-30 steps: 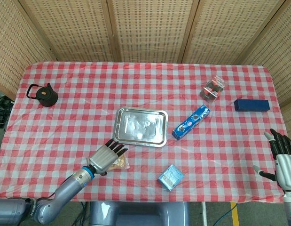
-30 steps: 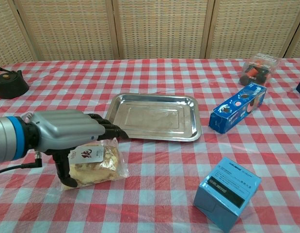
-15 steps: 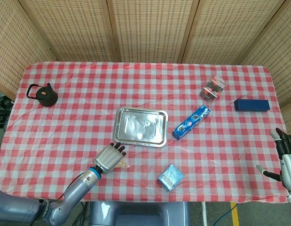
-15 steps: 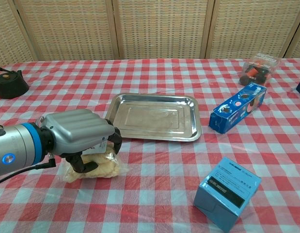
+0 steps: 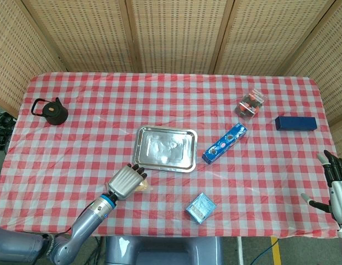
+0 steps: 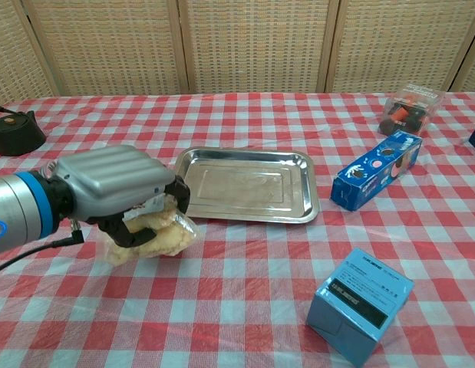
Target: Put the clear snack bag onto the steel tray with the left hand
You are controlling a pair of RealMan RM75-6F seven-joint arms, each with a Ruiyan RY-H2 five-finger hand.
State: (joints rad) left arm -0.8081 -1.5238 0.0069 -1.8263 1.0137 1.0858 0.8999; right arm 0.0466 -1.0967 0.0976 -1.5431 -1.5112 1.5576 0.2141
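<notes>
My left hand (image 6: 118, 188) grips the clear snack bag (image 6: 156, 234), which holds pale yellow snacks and hangs just above the cloth. In the head view the left hand (image 5: 125, 181) covers most of the bag (image 5: 142, 186). The steel tray (image 6: 245, 184) lies bare a little to the right and beyond the hand; in the head view the tray (image 5: 166, 149) sits mid-table. My right hand (image 5: 337, 185) stays at the table's right edge with its fingers spread and nothing in it.
A light blue box (image 6: 362, 303) stands front right. A long blue snack box (image 6: 377, 169) lies right of the tray, a clear pack with dark items (image 6: 407, 107) behind it. A black kettle (image 5: 51, 110) is far left, a dark blue box (image 5: 295, 122) far right.
The left hand closed its fingers around the snack bag and lifted it off the cloth, moving it slightly toward the tray. The right hand stayed at the table's edge.
</notes>
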